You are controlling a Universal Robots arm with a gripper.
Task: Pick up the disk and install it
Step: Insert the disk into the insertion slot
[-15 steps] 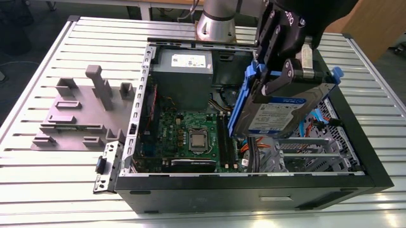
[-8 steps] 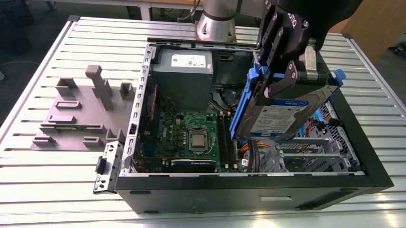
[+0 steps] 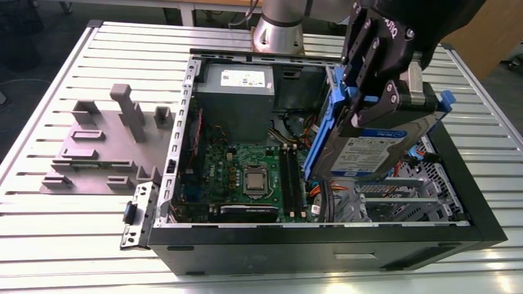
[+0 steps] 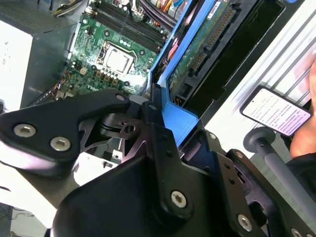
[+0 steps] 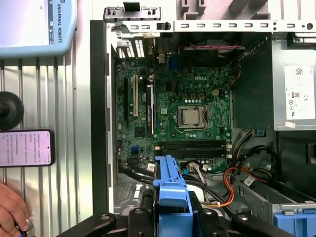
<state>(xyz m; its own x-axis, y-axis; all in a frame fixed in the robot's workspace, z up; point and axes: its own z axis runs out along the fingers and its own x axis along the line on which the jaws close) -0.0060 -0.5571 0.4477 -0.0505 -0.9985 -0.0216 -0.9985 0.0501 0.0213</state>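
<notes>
On slatted metal bench (image 3: 49, 233), open computer case (image 3: 327, 254). Holding the disk (image 3: 368, 150) tight between the jaws, tilted on edge at 3 o'clock from the motherboard (image 3: 245, 177), above the drive cage (image 3: 394, 197). Could snag loose cables (image 5: 236, 170) or jam if lowered skewed.

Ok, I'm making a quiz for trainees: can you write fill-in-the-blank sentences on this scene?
The gripper holds the disk over the open computer ____.
The frame round the disk's edges is ____.
In the first wrist view, a hand lies near a ____ with a lit screen.
Missing: case; blue; phone.
</notes>
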